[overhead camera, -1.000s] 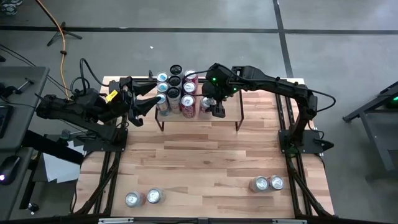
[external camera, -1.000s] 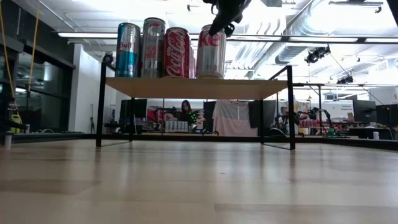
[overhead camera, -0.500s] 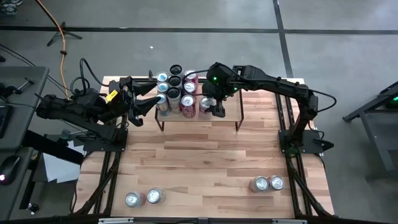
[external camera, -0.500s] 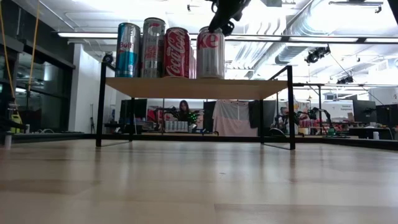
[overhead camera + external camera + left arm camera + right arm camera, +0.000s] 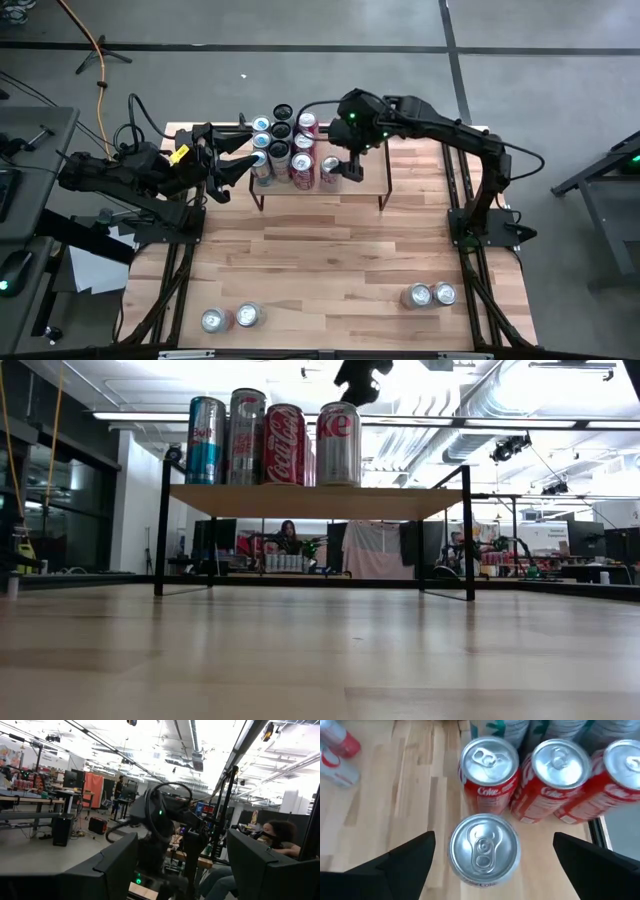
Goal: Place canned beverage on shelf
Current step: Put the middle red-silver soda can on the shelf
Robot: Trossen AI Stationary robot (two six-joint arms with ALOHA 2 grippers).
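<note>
The shelf (image 5: 355,195), a light wood plank on thin black legs, stands at the table's far middle and also shows in the low view (image 5: 400,501). Several cans stand on its left part. The nearest is a silver Diet Coke can (image 5: 484,849), upright on its base at the row's right end (image 5: 338,444). My right gripper (image 5: 493,840) is open above this can, its fingers wide apart on either side and clear of it; the high view shows it too (image 5: 345,168). My left gripper (image 5: 245,168) is open and empty just left of the shelf.
Red Coke cans (image 5: 489,767) (image 5: 555,775) stand just left of the silver can. A blue can (image 5: 205,440) is at the row's left end. Two cans (image 5: 230,318) stand near the table's front left and two (image 5: 430,295) at the front right. The shelf's right half is bare.
My right gripper has gone up, away from the top of the silver can. The can stays upright on the shelf where it was.
</note>
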